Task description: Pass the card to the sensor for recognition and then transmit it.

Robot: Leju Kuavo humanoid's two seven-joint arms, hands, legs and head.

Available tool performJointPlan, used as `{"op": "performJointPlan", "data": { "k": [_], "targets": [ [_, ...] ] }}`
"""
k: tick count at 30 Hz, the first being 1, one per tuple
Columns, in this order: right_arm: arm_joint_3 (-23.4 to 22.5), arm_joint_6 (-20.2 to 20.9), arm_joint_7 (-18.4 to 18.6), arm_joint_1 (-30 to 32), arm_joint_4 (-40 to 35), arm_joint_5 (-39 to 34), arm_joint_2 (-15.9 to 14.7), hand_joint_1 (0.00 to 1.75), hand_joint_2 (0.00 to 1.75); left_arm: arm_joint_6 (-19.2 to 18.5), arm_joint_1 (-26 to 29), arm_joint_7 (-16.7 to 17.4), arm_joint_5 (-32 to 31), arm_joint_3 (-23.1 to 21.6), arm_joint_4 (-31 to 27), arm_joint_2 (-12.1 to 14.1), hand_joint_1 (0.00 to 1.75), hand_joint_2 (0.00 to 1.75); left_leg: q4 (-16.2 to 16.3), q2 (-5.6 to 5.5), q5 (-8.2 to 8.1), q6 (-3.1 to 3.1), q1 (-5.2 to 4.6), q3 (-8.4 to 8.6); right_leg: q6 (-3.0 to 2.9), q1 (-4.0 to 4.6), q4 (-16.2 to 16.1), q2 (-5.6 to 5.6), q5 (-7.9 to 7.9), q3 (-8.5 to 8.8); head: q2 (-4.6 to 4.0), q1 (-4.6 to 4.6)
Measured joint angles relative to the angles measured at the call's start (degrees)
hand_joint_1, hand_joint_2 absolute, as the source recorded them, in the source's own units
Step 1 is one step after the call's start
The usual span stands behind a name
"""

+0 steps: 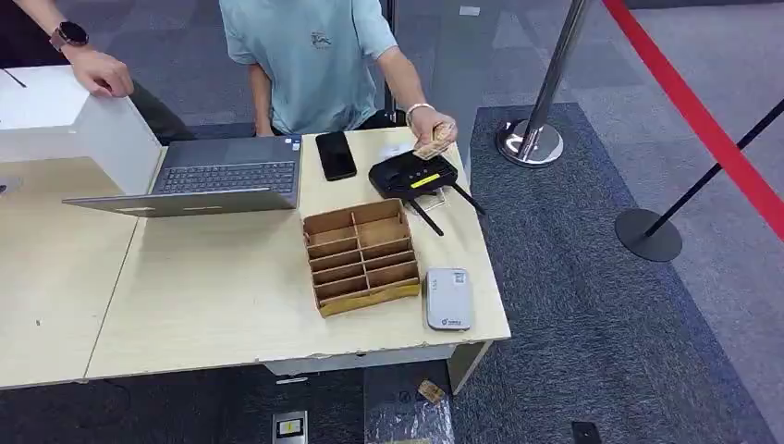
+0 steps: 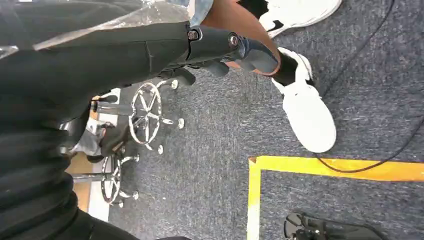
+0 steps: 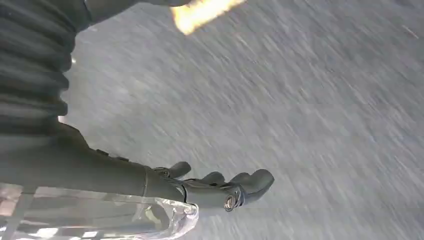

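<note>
A person's hand [image 1: 436,129] holds a tan card [image 1: 431,146] over a black device with antennas [image 1: 412,174] at the table's far right. A grey flat sensor box [image 1: 448,299] lies near the front right corner, beside a brown cardboard divider tray [image 1: 361,256]. In the left wrist view my left hand [image 2: 225,47] hangs over the carpet, its fingers stretched out and holding nothing. In the right wrist view my right hand [image 3: 220,186] hangs over blurred grey floor with its fingers apart and nothing in them.
An open laptop [image 1: 217,178] and a black phone [image 1: 336,154] lie at the back of the wooden table [image 1: 213,305]. A white box [image 1: 65,120] stands far left under another person's hand. Stanchion posts [image 1: 536,139] and a red belt [image 1: 703,120] stand to the right.
</note>
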Motion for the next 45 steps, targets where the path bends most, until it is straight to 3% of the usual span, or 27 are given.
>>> {"op": "performJointPlan", "data": {
  "k": [2,4,10,18,20,21,23,24,26,28,31,37,41,45],
  "targets": [
    [-2.1,-1.7,-6.5,-0.3,0.7,2.7,-2.0,0.0,1.75,0.0,0.0,-0.5,0.2,0.0,0.0,0.0,0.0,1.75,0.0,0.01,-0.01,0.01,-0.12,0.01,0.0,-0.11,0.0,0.0,0.0,-0.02,0.0,0.0],
    [-5.1,-2.6,-10.1,-0.9,1.6,4.3,-3.9,0.0,1.75,0.0,0.0,-0.8,0.3,0.0,0.0,0.0,0.0,1.75,0.0,0.01,-0.01,0.02,-0.09,0.01,0.01,-0.1,0.0,0.0,0.0,0.0,0.0,0.06],
    [-10.5,-2.6,-10.7,-1.4,3.3,4.8,-6.3,0.0,1.75,0.0,0.0,-0.9,0.3,0.0,0.0,0.0,0.0,1.75,0.0,0.01,-0.03,0.05,-0.11,0.01,0.01,-0.11,0.0,0.0,0.0,0.0,0.0,0.0],
    [-13.6,-2.6,-10.9,-1.5,4.2,4.9,-7.4,0.0,1.75,0.0,0.0,-0.9,0.3,0.0,0.0,0.0,0.0,1.75,0.0,0.01,-0.03,0.05,-0.07,0.0,0.01,-0.09,0.0,0.0,-0.01,0.0,0.0,0.0],
    [-14.4,-2.6,-11.7,-1.5,4.4,6.3,-7.6,0.0,1.75,0.0,0.0,-0.9,0.3,0.0,0.0,0.0,0.0,1.75,0.0,0.0,-0.03,0.05,-0.08,-0.03,0.01,-0.09,0.0,0.0,-0.01,0.04,0.0,0.0],
    [-15.9,-2.6,-11.3,-1.5,3.9,11.3,-7.4,0.0,1.75,0.0,0.0,-0.9,0.3,0.0,0.0,0.0,0.0,1.75,0.0,-0.02,-0.03,0.05,-0.08,-0.1,0.01,-0.09,0.0,-0.01,-0.01,0.07,0.0,0.0],
    [-21.4,-2.6,-11.0,-1.2,0.4,25.7,-6.3,0.0,1.75,0.0,0.0,-0.9,0.4,0.0,0.0,0.0,0.0,1.75,0.0,0.01,-0.03,0.05,-0.05,-0.08,0.01,-0.05,0.0,-0.01,0.0,0.07,0.0,0.02],
    [-26.4,-2.5,-12.9,-1.6,-0.9,36.8,-5.6,0.0,1.75,0.0,0.0,-1.0,0.5,0.0,0.0,0.0,0.0,1.75,0.0,-0.01,-0.03,0.05,-0.11,-0.03,0.02,-0.11,0.0,-0.01,0.0,0.06,0.0,-0.02],
    [-33.3,-1.0,-14.9,-2.0,-4.1,46.0,-5.4,0.0,1.75,0.0,-0.1,-1.2,0.8,0.0,0.0,0.0,0.0,1.75,0.0,-0.13,-0.01,0.08,-0.14,0.02,0.08,-0.17,0.0,-0.19,-0.04,0.09,0.0,0.0],
    [-36.2,1.0,-12.4,-1.3,-9.5,42.1,-5.2,0.0,1.75,0.1,0.1,-1.2,0.9,0.0,0.0,0.0,0.0,1.75,0.0,-0.28,0.0,0.08,-0.12,0.01,0.08,-0.15,0.0,-0.35,-0.05,0.16,0.0,0.05],
    [-38.8,1.5,-4.7,2.8,-21.1,30.2,-4.5,0.0,1.75,0.5,0.4,-1.5,1.3,0.0,0.0,-0.1,0.0,1.75,0.0,-0.61,-0.01,0.09,-0.15,-0.02,0.14,-0.18,0.0,-0.63,-0.11,0.31,0.0,0.02],
    [-41.2,1.5,-2.5,7.4,-37.6,28.7,-3.1,0.0,1.75,0.7,0.4,-1.8,1.5,0.0,0.0,-0.2,0.0,1.75,0.0,-0.29,-0.09,0.12,-0.13,0.05,0.14,-0.14,-0.1,-0.41,-0.13,0.21,0.0,0.0],
    [-41.7,-0.2,-5.2,11.0,-49.5,26.4,-2.0,0.0,1.75,1.0,0.5,-1.9,1.7,0.0,0.0,-0.2,0.0,1.75,0.0,-0.31,-0.09,0.13,-0.16,0.03,0.15,-0.17,0.0,-0.42,-0.14,0.22,0.0,-0.04],
    [-41.7,0.0,2.7,15.0,-65.3,30.9,-1.9,0.0,1.75,1.5,0.5,-2.4,1.4,0.0,0.0,-0.2,0.0,1.75,0.0,-0.3,-0.09,0.13,-0.17,0.02,0.15,-0.18,0.0,-0.42,-0.14,0.23,0.0,0.0]
  ]
}}
